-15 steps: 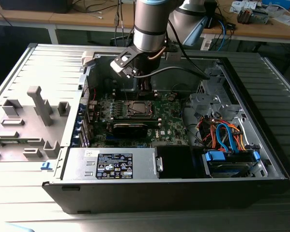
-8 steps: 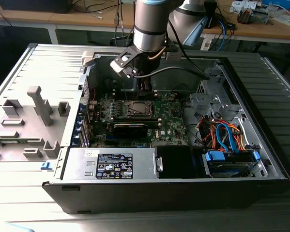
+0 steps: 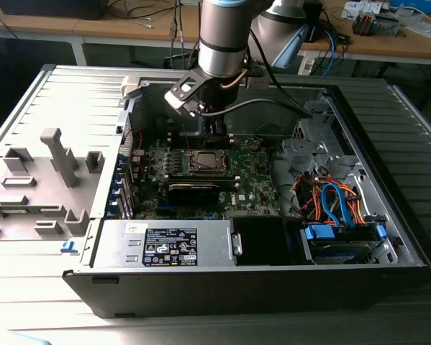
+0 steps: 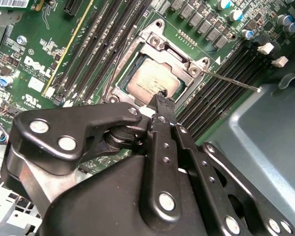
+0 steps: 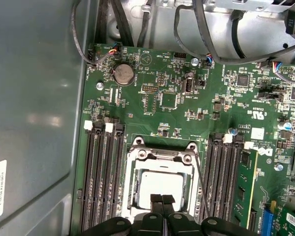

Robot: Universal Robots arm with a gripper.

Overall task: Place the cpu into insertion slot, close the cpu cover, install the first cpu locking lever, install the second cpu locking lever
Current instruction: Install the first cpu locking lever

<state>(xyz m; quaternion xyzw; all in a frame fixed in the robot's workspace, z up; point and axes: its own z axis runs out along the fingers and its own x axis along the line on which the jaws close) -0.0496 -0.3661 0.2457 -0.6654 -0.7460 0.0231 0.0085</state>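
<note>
Open computer case [image 3: 222, 291], seen from above. The chip [image 5: 161, 184] lies in its socket, with the silvery cover [image 5: 131, 187] framing it (one wire lever [image 4: 231, 80] juts outward). The tool [image 5: 162, 198], clenched on nothing, hangs just above the chip's edge, at its twelve o'clock in the exterior view.

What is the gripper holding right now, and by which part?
Nothing. The gripper is shut on itself, empty, poised just above the cpu.
</note>
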